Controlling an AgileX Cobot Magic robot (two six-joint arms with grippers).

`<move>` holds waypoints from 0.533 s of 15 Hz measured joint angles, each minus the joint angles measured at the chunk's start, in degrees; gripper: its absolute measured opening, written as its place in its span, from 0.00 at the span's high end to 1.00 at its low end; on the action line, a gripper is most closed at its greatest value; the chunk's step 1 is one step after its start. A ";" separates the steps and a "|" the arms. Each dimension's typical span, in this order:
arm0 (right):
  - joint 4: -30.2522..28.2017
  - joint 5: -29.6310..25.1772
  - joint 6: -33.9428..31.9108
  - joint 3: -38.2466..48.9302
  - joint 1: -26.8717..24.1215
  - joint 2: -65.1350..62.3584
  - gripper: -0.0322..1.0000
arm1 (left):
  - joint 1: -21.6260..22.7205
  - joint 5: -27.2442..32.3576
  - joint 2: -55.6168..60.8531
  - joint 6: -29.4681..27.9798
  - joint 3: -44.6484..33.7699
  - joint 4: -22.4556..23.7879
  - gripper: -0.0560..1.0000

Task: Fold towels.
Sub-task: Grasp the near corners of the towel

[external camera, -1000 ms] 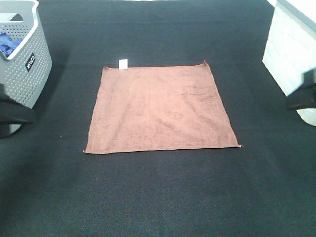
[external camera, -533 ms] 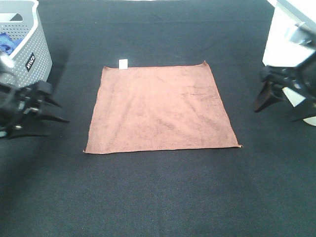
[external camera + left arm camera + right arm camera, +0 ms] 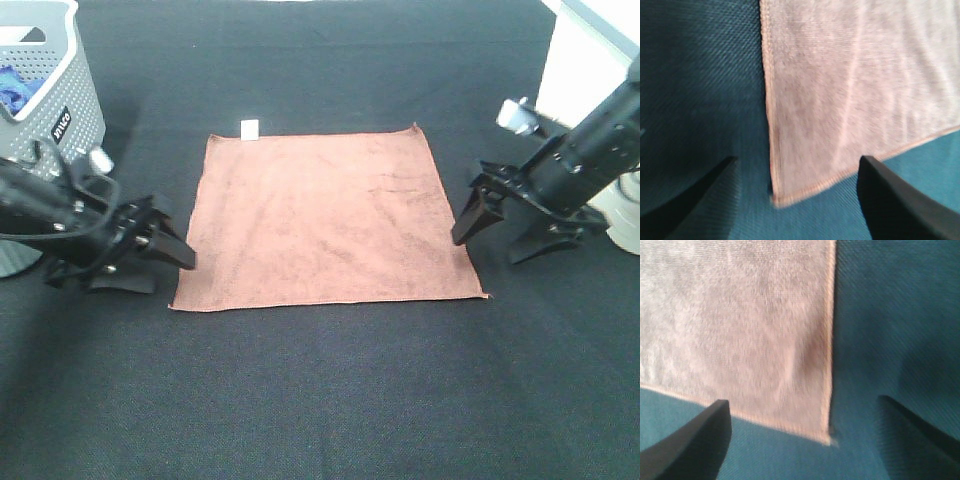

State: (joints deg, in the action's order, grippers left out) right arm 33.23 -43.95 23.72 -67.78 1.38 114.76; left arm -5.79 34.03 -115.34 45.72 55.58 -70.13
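A brown square towel (image 3: 325,218) lies flat on the dark table, with a small white tag (image 3: 250,128) at its far left corner. My left gripper (image 3: 160,262) is open and empty just left of the towel's near left corner (image 3: 777,197). My right gripper (image 3: 495,232) is open and empty just right of the towel's right edge, above its near right corner (image 3: 826,437). Both wrist views show the towel corner between the open black fingers (image 3: 890,200) (image 3: 690,440).
A grey perforated basket (image 3: 50,110) with blue cloth (image 3: 15,88) inside stands at the far left. A white box (image 3: 585,80) stands at the far right. The dark table (image 3: 320,400) stretches in front of the towel.
Both arms have moved in from the table's sides toward the towel. The left gripper now sits by the near left corner, the right by the right edge. The towel has not moved.
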 joint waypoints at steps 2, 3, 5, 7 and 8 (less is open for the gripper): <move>0.29 -0.46 0.97 -2.35 0.00 4.13 0.25 | -1.89 0.00 -3.04 0.00 2.86 -0.40 0.34; 0.29 -0.46 1.20 -3.15 0.06 5.33 0.25 | -2.46 0.00 -3.72 0.00 3.67 -0.92 0.34; 0.97 -0.69 2.12 -4.53 0.80 6.82 0.25 | -3.32 0.11 -5.04 0.00 5.16 -2.18 0.34; 2.92 -0.63 2.52 -5.10 2.58 7.68 0.25 | -4.58 0.46 -6.25 0.00 6.47 -3.90 0.34; 4.07 -0.97 2.52 -5.56 3.21 8.48 0.25 | -5.56 0.46 -6.65 0.00 7.16 -4.41 0.35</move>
State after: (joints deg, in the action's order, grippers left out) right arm 37.30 -44.92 26.24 -73.34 4.58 123.24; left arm -11.34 34.49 -121.98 45.72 62.74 -74.54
